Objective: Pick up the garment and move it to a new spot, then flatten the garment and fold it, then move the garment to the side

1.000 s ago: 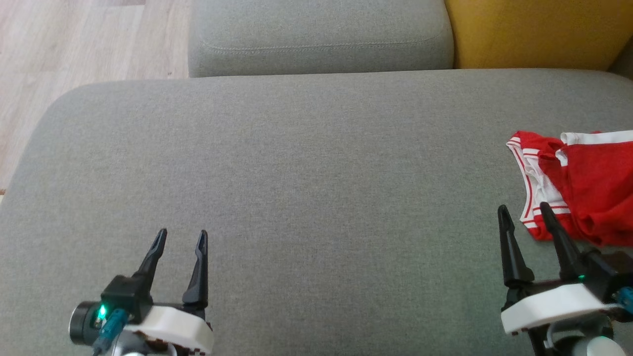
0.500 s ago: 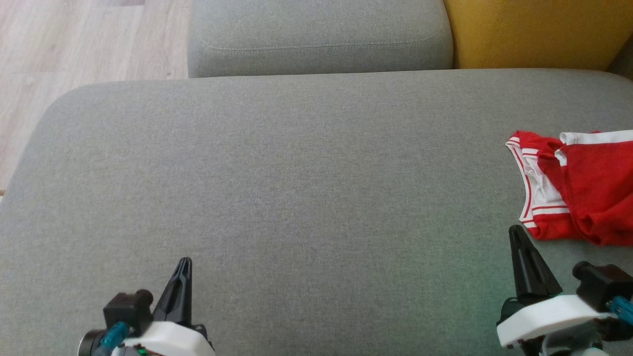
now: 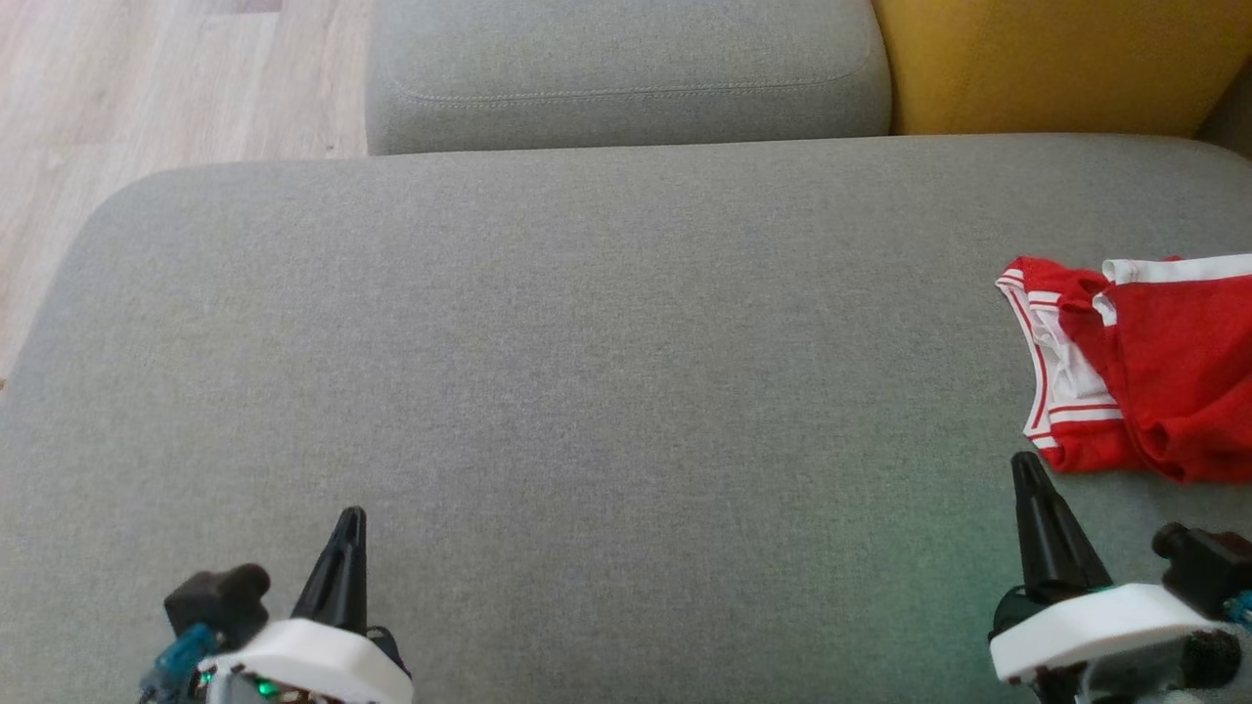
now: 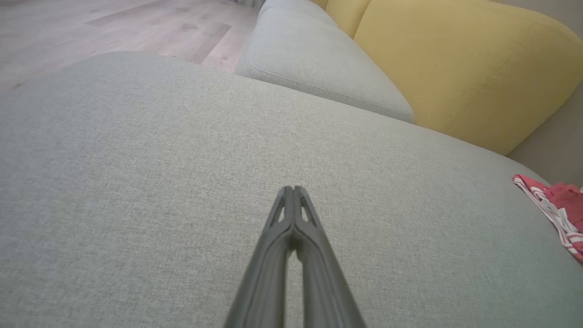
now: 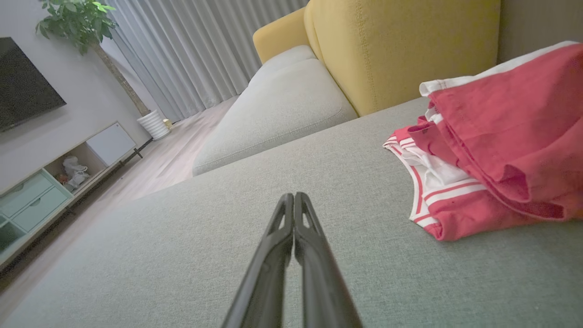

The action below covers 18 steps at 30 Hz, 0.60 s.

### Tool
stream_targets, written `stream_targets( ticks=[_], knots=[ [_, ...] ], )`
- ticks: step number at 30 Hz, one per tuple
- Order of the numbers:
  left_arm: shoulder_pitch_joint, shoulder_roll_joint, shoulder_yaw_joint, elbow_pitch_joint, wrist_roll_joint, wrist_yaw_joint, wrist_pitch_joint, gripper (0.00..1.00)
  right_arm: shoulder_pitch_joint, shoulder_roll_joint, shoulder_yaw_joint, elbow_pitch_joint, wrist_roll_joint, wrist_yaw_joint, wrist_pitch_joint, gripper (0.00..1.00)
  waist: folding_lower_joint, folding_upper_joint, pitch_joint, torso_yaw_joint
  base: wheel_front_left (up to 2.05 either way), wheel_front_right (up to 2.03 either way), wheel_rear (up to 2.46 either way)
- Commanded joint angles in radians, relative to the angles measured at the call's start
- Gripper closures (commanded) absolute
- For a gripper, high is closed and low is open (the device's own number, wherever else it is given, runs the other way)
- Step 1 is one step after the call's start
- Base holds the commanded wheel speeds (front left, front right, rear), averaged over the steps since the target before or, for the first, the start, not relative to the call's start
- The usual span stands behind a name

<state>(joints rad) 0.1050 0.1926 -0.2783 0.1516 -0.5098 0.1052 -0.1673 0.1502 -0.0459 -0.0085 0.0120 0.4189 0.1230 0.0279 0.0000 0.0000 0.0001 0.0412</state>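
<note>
A crumpled red jersey garment with white striped trim [image 3: 1154,381] lies at the 3 o'clock edge of a broad grey woven sofa seat [image 3: 606,372] and runs out of the head view's frame. A mustard-yellow back cushion [image 3: 1047,59] stands beyond it at 1 o'clock. The robot's right gripper [image 3: 1025,471] sits low at 5 o'clock, its two dark fingers pressed together on nothing. Its tip points toward 12 and stops just short of the garment's near hem, so the cloth lies at about 1 o'clock from the tip, close but apart. The left gripper [image 3: 350,523], at 7 o'clock, is likewise closed and empty, well apart from the garment across bare upholstery.

Judging by the folds and slack, rolled edges in the right wrist view, the garment is thin, light and limp — it should sag and trail from wherever it is pinched rather than keep a shape. It looks neither fragile nor slippery, though the textured seat may drag on it. The likeliest hold is the white-banded hem at the pile's near-left corner, where the fabric doubles over into a thicker edge. A raised fold on top of the red heap is the alternative. Either way the fingers would have to part first, and a shallow pinch could catch only one layer.
</note>
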Motion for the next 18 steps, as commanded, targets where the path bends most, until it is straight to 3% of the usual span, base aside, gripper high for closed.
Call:
stream_targets(
  ticks=[1, 18],
  knots=[
    [-0.055, 0.005, 0.023, -0.026, -0.031, -0.009, 0.004, 1.0, -0.056, -0.016, 0.0, -0.026, 0.036, 0.002, -0.001, 1.0, 0.0, 0.0, 0.0, -0.001, 0.0, 0.0, 0.0],
    [-0.08, -0.01, 0.071, -0.007, -0.209, -0.045, 0.039, 1.0, -0.087, -0.023, -0.005, 0.014, 0.229, 0.003, 0.003, 1.0, 0.0, 0.0, 0.001, -0.007, 0.0, 0.0, 0.0]
  ],
)
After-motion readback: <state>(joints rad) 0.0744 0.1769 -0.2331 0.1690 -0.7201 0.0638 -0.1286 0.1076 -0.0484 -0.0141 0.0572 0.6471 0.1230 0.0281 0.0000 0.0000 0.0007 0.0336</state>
